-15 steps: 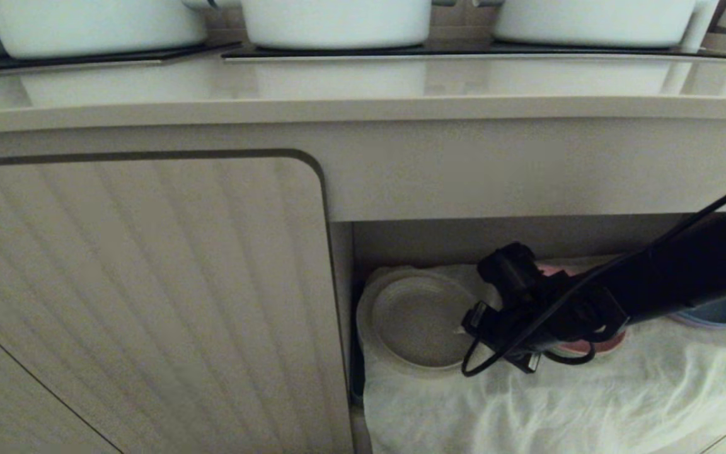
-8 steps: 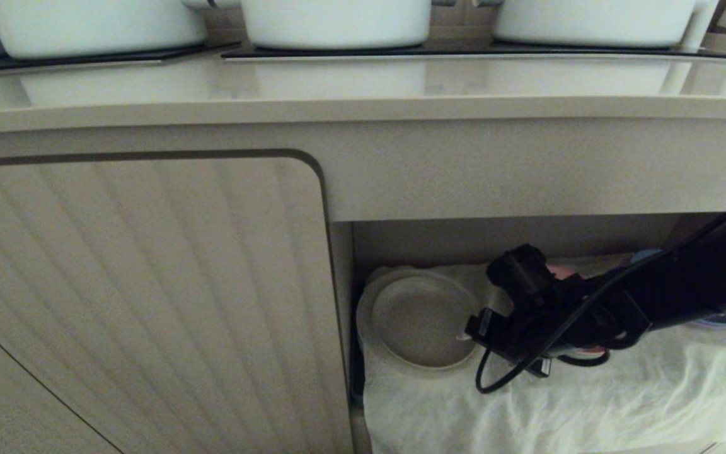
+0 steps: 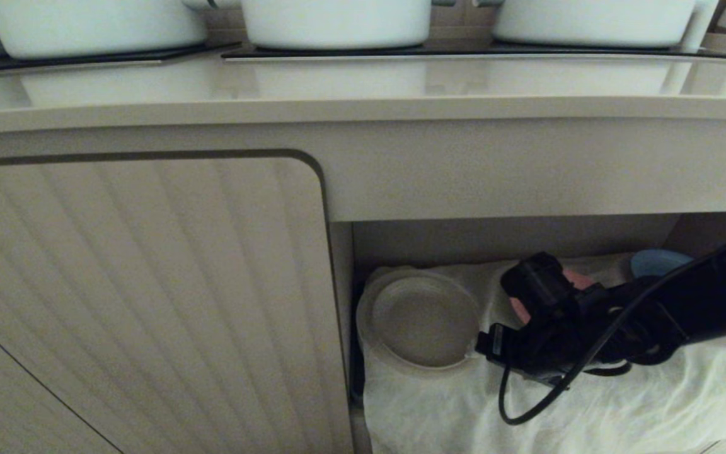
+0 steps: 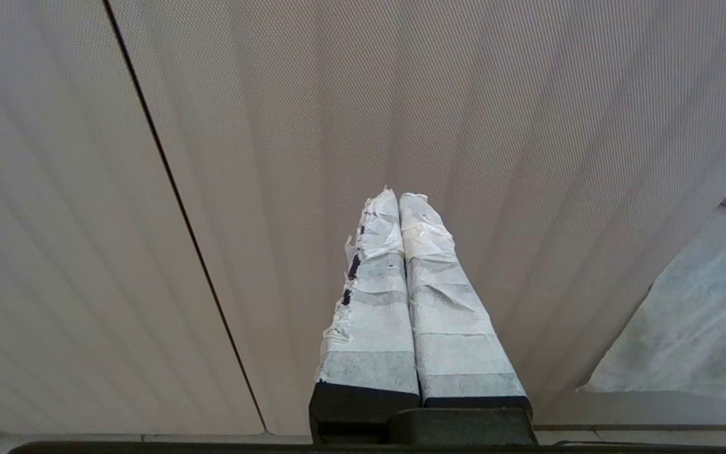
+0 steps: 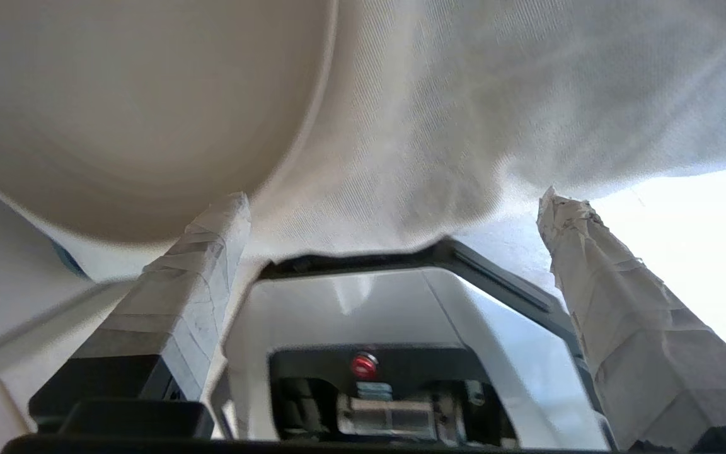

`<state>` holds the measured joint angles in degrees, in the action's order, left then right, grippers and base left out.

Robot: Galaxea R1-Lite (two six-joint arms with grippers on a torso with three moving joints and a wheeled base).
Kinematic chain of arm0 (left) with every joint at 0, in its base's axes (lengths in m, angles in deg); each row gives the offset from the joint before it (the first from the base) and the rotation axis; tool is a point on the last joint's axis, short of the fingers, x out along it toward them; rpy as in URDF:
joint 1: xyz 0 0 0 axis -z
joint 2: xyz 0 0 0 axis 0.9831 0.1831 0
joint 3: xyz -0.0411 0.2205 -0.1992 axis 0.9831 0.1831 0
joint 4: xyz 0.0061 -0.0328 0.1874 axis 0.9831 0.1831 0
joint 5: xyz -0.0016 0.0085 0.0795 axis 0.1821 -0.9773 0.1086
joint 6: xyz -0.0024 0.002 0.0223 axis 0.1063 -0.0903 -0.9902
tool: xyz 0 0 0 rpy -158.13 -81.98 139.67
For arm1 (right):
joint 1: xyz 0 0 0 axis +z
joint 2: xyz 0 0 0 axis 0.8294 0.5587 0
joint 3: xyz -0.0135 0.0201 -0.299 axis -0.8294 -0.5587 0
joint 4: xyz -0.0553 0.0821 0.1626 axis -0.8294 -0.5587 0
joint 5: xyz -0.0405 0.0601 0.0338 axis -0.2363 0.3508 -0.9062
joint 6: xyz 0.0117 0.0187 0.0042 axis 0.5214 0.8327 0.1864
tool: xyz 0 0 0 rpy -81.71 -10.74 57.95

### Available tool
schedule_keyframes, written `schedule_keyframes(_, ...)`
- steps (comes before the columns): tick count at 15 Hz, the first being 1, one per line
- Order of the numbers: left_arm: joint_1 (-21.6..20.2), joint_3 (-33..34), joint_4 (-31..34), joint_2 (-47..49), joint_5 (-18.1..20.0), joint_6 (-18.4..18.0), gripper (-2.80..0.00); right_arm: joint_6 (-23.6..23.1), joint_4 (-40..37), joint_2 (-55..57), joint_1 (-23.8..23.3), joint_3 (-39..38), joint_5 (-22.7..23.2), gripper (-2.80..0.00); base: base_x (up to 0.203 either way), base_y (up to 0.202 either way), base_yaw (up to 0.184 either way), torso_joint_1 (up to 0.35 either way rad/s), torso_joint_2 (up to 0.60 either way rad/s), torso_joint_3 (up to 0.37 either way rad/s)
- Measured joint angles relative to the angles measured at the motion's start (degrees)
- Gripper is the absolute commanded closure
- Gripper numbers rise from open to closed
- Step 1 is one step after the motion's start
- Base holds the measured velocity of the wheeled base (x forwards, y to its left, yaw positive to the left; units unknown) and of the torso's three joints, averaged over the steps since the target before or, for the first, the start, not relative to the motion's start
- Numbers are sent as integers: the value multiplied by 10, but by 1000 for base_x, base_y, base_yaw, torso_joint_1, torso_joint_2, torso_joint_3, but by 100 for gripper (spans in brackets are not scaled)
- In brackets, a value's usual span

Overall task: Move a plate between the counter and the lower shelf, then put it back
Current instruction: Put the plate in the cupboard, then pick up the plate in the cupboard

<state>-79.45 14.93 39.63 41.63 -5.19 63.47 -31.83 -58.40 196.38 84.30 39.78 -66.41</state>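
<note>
Now the right gripper (image 5: 394, 208) has its taped fingers (image 5: 208, 246) spread wide and empty, the plate (image 3: 423, 320) lying just past their tips on the cloth-draped lower shelf (image 3: 590, 410) (nested on a wider pale plate). Placing it down there looks done, I judge; regrasping and lifting it to the surface (image 3: 338, 82) farther off remains. Parked, the left gripper (image 4: 393, 198) keeps its fingers pressed together.

plate (image 3: 423, 321): we see matte cream, plain
cloth (image 3: 621, 403): whitish, wrinkled
counter (image 3: 363, 94): glossy beige
glass panels (image 3: 483, 52): black
pots (image 3: 336, 22): white
cabinet door (image 3: 142, 302): beige, faint vertical ribbing
right gripper (image 5: 394, 208): black, fingers (image 5: 628, 315) wrapped in white tape
left gripper (image 4: 399, 208): black, white-taped
pink plate (image 3: 574, 280): pink
blue plate (image 3: 656, 261): pale blue
</note>
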Motion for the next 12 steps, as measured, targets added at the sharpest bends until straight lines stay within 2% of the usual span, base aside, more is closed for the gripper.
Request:
schedule_keyframes(5, 0, 0, 0, 0, 0, 0, 0, -29, -6, -24, 0, -32, 0, -280, 0, 0, 0, 0, 0, 0)
schedule_keyframes(6, 0, 0, 0, 0, 0, 0, 0, -34, -6, -29, 0, -40, 0, 0, 0, 0, 0, 0, 0, 0)
schedule_keyframes(12, 0, 0, 0, 0, 0, 0, 0, -38, -5, -61, 3, -81, 3, 0, 0, 0, 0, 0, 0, 0)
